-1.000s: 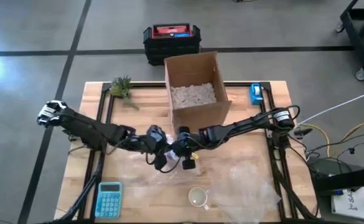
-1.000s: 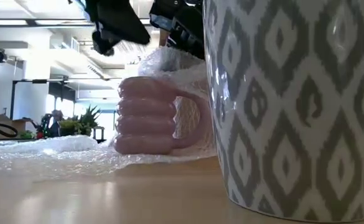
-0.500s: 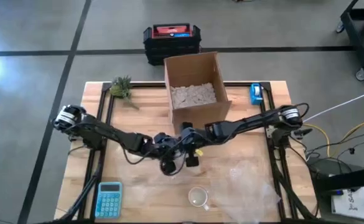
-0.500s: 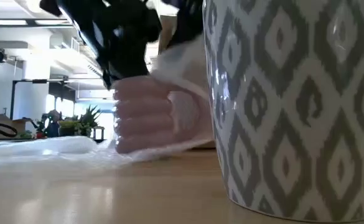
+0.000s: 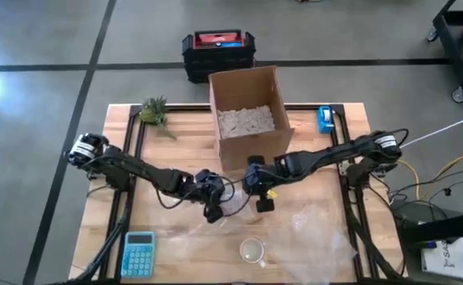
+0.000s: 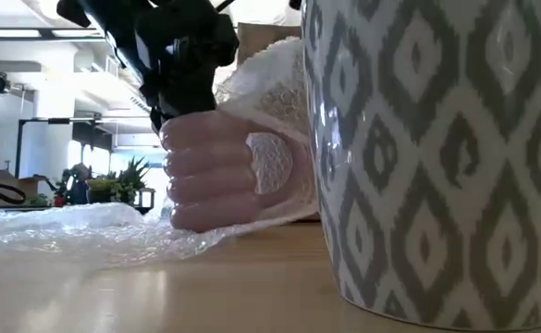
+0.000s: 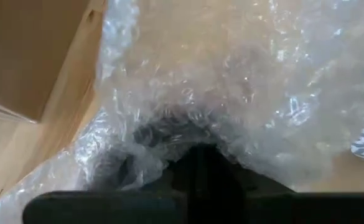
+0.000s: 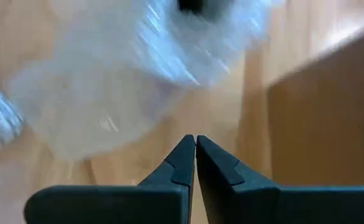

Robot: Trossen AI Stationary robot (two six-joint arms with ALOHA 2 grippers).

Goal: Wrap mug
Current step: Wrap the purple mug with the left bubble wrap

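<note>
A pink ribbed mug (image 6: 205, 180) stands on a sheet of bubble wrap (image 6: 270, 102) at the table's middle. The wrap is drawn up behind the mug's right side and its handle. My left gripper (image 5: 213, 210) is right above the mug (image 6: 173, 65), shut on the wrap. In the left wrist view the wrap (image 7: 231, 81) fills the picture and covers the fingertips. My right gripper (image 5: 263, 202) is just right of the bundle, shut (image 8: 195, 144) with nothing between its fingers. My left gripper holds a bunched part of the bubble wrap (image 7: 169, 134) over the top of the pink mug, coming from above and the table's left. The wrap covers the fingertips, so how many layers it has does not show. The mug's base stays on the sheet on the table.
A grey-and-white patterned mug (image 5: 252, 251) stands near the front edge, close before the low camera (image 6: 436, 157). An open cardboard box (image 5: 249, 111) with filler is at the back. A blue calculator (image 5: 138, 253), a small plant (image 5: 155, 112) and more bubble wrap (image 5: 318, 229) lie around.
My left gripper has gone toward the table's right and down onto the pink mug, bringing the wrap up behind the handle side. My right gripper has drawn back from the bundle toward the table's right edge.
</note>
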